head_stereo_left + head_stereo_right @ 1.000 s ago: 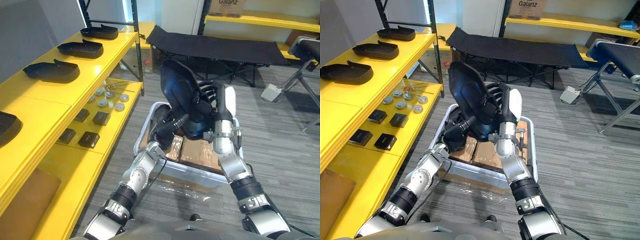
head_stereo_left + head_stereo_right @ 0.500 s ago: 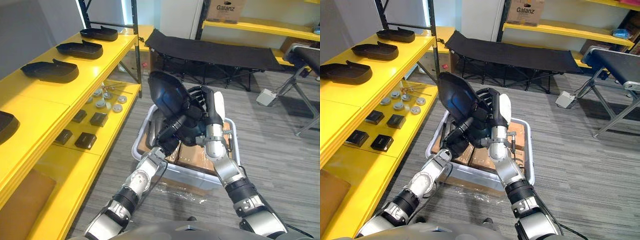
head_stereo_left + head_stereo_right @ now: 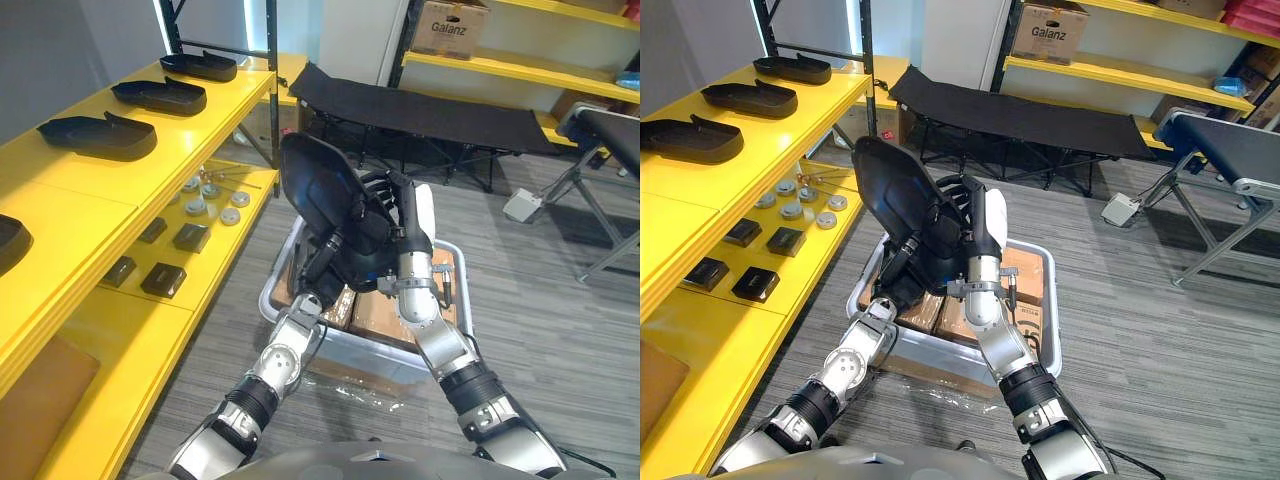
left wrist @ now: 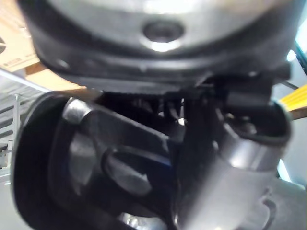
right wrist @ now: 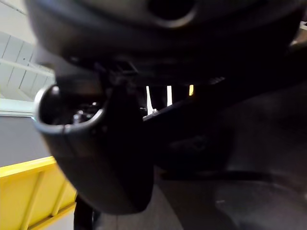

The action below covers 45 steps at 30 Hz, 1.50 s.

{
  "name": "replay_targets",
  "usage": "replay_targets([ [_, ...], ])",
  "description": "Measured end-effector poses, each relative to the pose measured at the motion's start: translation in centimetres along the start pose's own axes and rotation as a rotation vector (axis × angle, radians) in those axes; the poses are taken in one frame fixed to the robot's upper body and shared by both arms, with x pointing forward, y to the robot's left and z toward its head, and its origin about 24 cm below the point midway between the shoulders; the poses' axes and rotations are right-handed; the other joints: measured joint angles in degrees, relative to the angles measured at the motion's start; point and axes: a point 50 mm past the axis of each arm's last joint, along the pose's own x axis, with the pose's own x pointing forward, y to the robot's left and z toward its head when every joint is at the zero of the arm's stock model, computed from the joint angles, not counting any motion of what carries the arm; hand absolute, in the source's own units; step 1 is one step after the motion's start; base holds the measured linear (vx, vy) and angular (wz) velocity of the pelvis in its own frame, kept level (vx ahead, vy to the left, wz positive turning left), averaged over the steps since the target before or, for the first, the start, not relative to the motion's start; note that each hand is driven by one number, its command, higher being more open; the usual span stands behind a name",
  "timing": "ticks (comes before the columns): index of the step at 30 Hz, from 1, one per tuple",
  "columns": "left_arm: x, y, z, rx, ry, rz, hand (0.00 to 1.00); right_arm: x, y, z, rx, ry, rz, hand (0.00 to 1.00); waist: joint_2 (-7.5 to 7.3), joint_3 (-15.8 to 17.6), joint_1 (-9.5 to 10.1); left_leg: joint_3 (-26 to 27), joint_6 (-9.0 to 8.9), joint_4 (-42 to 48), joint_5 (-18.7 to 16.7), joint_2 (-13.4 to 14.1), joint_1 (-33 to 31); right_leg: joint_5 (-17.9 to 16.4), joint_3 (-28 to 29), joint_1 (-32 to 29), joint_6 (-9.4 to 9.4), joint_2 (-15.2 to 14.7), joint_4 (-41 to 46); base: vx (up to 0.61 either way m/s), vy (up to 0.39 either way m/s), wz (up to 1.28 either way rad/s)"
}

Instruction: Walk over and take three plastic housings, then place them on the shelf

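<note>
A black plastic housing (image 3: 318, 185) stands tilted on edge in the air above a bin, held between both hands. My right hand (image 3: 402, 235), with its white back cover, has its fingers curled over the housing's right edge. From below, my left hand (image 3: 325, 262) grips the housing's lower end. On the yellow shelf (image 3: 70, 200) at the left, three more black housings lie in a row (image 3: 95, 137) (image 3: 160, 96) (image 3: 200, 66), and part of another (image 3: 10, 240) shows nearer to me. Close up, the dark housing (image 4: 110, 158) lies against my left hand.
A pale plastic bin (image 3: 290, 325) holding cardboard boxes sits on the floor under the hands. The lower yellow shelf (image 3: 150, 320) carries small black boxes (image 3: 163, 278) and round metal parts (image 3: 207, 205). A black folding cot (image 3: 420, 105) stands behind the bin.
The whole view has shifted, so the camera moved. My right hand has kept its hold and my left hand has closed on the housing, which now sits a little further left, over the bin's left half.
</note>
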Motion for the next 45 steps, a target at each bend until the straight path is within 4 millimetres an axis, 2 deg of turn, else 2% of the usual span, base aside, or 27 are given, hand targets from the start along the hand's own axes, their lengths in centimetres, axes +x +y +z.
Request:
replay_targets([
  [3,0.0,0.0,-0.1,0.001,0.001,-0.005,0.00,-0.2,-0.1,0.0,0.006,-0.001,-0.004,0.00,-0.03,0.0,-0.04,0.0,-0.05,0.0,0.0,0.1,0.0,0.0,0.0,0.0,-0.03,0.0,0.0,0.00,0.000,0.00],
  [4,-0.1,0.0,-0.1,0.004,-0.002,-0.006,0.00,-0.3,-0.1,0.0,0.007,0.000,-0.005,1.00,-0.04,0.0,-0.10,0.0,-0.06,0.0,0.0,0.1,0.0,-0.1,0.0,0.0,-0.04,0.0,0.0,0.00,0.000,0.00],
  [8,-0.1,0.0,0.1,0.022,-0.031,-0.009,0.00,-0.4,0.0,0.1,0.015,-0.004,-0.003,1.00,-0.12,0.0,-0.13,0.0,-0.07,0.0,-0.1,0.1,0.0,-0.1,0.0,0.0,-0.04,0.0,0.0,0.00,0.000,0.00],
  [12,-0.1,-0.4,0.7,0.129,-0.085,-0.016,0.00,-1.2,0.1,-0.4,0.037,0.021,-0.001,1.00,-0.46,0.1,0.17,0.0,-0.07,0.0,-0.1,0.1,0.1,-0.1,0.0,0.0,-0.04,0.0,0.1,0.00,0.000,0.00],
  [16,-0.2,-1.3,1.8,0.285,-0.150,0.030,0.00,-1.6,0.5,-0.7,0.098,0.076,-0.002,1.00,-0.57,0.1,0.07,0.1,-0.10,0.0,-0.1,0.0,0.4,-0.1,0.0,0.2,-0.06,0.1,0.1,0.00,0.000,0.00],
  [20,-0.6,-3.4,3.7,0.474,-0.254,0.014,0.00,-2.4,0.8,-1.8,0.091,0.156,0.057,1.00,-0.48,0.2,0.03,0.2,-0.59,0.0,-0.5,-0.3,0.8,-0.5,0.0,0.4,-0.66,0.3,0.4,0.00,0.000,0.00],
  [22,-0.8,-4.5,5.1,0.602,-0.335,0.026,0.00,-2.5,1.0,-2.1,0.091,0.188,0.105,1.00,-0.06,0.2,-0.02,0.2,-0.71,0.0,-0.6,-0.4,0.8,-0.7,0.0,-0.1,-0.81,0.2,0.8,0.00,0.000,0.00],
  [24,-0.9,-4.6,6.0,0.694,-0.394,0.075,0.00,-2.6,1.1,-2.3,0.112,0.218,0.135,1.00,0.43,0.0,-0.07,0.2,-0.72,0.0,-0.6,-0.4,0.8,-0.9,0.0,-0.3,-0.93,0.1,1.2,0.00,0.000,0.00],
  [26,-1.5,-3.9,6.9,0.761,-0.445,0.158,0.00,-2.5,1.1,-2.2,0.149,0.232,0.157,1.00,1.08,0.1,-0.25,0.2,-0.72,0.0,-0.6,-0.4,0.8,-0.9,0.0,-0.3,-0.89,0.2,1.2,0.00,0.000,0.00],
  [29,-3.5,-1.2,8.4,0.852,-0.535,0.380,0.00,-2.1,0.4,-0.7,0.280,0.196,0.181,1.00,2.11,0.1,-0.80,0.2,-0.80,0.0,-0.7,-0.3,0.8,-1.0,-0.1,-0.3,-0.86,0.2,1.0,0.00,0.000,0.00],
  [31,-5.5,1.0,9.5,0.904,-0.595,0.559,0.00,-1.9,-0.5,0.9,0.444,0.135,0.200,1.00,2.33,0.2,-0.92,0.3,-0.89,0.0,-0.7,-0.2,0.7,-0.9,-0.1,-0.2,-0.95,0.4,0.7,0.00,0.000,0.00],
  [34,-7.5,2.6,10.6,0.939,-0.666,0.730,0.00,-1.9,-1.3,2.2,0.673,0.069,0.247,1.00,2.30,0.1,-0.37,0.2,-0.96,0.0,-0.8,0.0,0.6,-1.0,-0.4,-0.1,-1.01,0.7,0.2,0.00,0.000,0.00],
  [36,-8.1,2.9,11.0,0.991,-0.698,0.789,0.00,-2.3,-1.6,2.3,0.825,0.048,0.291,1.00,2.32,0.1,0.30,0.0,-0.81,0.0,-0.6,0.0,0.5,-1.0,-0.6,0.0,-1.11,0.7,0.2,0.00,0.000,0.04],
  [39,-8.7,3.1,11.6,1.012,-0.732,0.837,0.00,-3.3,-1.6,2.1,1.049,0.028,0.386,1.00,2.34,0.1,0.22,-0.2,-0.80,0.0,-0.6,0.0,0.4,-1.1,-0.8,0.1,-1.14,0.7,0.2,0.00,0.000,0.04],
  [42,-8.9,3.3,11.8,1.002,-0.750,0.846,0.00,-4.6,-1.9,1.3,1.114,0.037,0.412,1.00,2.57,-0.2,-0.06,-0.2,-0.82,0.0,-0.7,0.1,0.0,-1.2,-0.8,-0.3,-1.13,0.7,0.2,0.00,0.000,0.00],
  [45,-9.6,3.5,12.0,0.966,-0.786,0.806,0.00,-6.3,-2.8,-0.7,1.089,0.132,0.321,1.00,3.15,-0.4,-0.39,0.1,-1.03,0.0,-0.8,0.1,-0.1,-1.2,-0.6,-0.6,-1.14,0.8,0.2,0.00,0.000,-0.04],
])
